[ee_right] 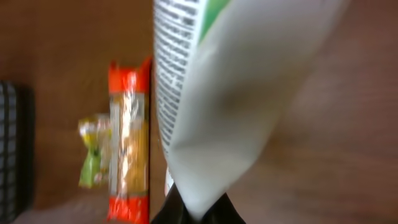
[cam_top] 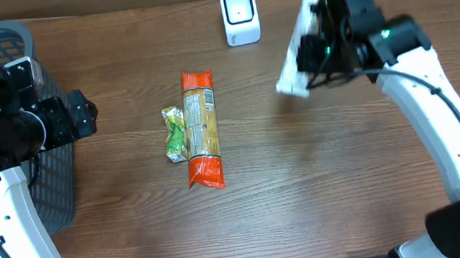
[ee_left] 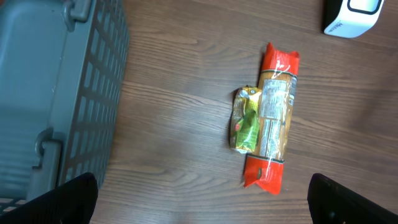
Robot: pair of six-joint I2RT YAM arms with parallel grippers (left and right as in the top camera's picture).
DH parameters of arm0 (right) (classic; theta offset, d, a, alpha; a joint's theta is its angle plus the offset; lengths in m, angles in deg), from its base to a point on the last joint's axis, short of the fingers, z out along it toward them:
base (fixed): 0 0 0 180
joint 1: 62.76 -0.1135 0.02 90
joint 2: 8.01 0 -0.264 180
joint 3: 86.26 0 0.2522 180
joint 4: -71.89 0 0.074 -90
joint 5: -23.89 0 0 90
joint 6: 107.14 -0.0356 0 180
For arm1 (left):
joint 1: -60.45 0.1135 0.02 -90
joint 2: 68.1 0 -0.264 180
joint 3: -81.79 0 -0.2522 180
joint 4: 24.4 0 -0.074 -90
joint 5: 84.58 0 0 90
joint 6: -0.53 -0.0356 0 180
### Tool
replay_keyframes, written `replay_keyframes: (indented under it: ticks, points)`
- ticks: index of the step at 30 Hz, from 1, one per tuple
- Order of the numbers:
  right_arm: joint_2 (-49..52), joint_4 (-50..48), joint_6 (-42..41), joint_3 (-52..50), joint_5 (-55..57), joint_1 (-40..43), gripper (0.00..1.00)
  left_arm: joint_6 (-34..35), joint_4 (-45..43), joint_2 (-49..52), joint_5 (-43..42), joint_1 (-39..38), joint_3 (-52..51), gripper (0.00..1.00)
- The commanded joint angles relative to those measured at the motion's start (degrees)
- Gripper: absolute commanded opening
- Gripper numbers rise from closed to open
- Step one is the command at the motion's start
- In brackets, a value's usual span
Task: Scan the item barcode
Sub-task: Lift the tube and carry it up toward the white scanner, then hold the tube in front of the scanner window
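My right gripper (cam_top: 317, 51) is shut on a white packet (cam_top: 295, 62), held tilted in the air to the right of the white scanner (cam_top: 240, 15). In the right wrist view the white packet (ee_right: 230, 81) covers the upper middle of the frame, pinched at its lower end by the gripper (ee_right: 198, 211). Black print runs along its left edge, but I cannot make out a barcode. My left gripper (ee_left: 202, 202) hovers open over bare table beside the basket, its fingers (ee_left: 68, 199) wide apart with nothing between them.
An orange-ended pasta packet (cam_top: 201, 129) lies mid-table with a small green packet (cam_top: 175, 134) against its left side. A grey plastic basket (cam_top: 58, 188) stands at the left edge. The scanner (ee_left: 351, 15) sits at the back.
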State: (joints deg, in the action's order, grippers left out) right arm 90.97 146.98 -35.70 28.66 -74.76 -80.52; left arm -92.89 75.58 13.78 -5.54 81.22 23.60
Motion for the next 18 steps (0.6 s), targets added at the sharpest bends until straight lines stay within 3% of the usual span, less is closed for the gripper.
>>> replay_keyframes:
  ticks: [1, 5, 13, 18]
  points:
    - [4.24, -0.13, 3.26, 8.59, 14.73, -2.43, 0.04, -1.11, 0.13, 0.35, -0.50, 0.20, 0.37, 1.00]
    - [9.16, -2.67, 7.87, 10.25, 28.98, -5.14, 0.04, -1.09, 0.13, 0.35, -0.50, 0.20, 0.37, 1.00]
    - [20.17, -16.61, 27.23, 10.25, 48.83, -10.43, 0.04, -1.11, 0.13, 0.35, -0.50, 0.20, 0.37, 0.99]
    - [24.74, -25.38, 40.81, 10.23, 49.90, -11.17, 0.04, -1.09, 0.13, 0.42, -0.50, 0.20, 0.37, 1.00]
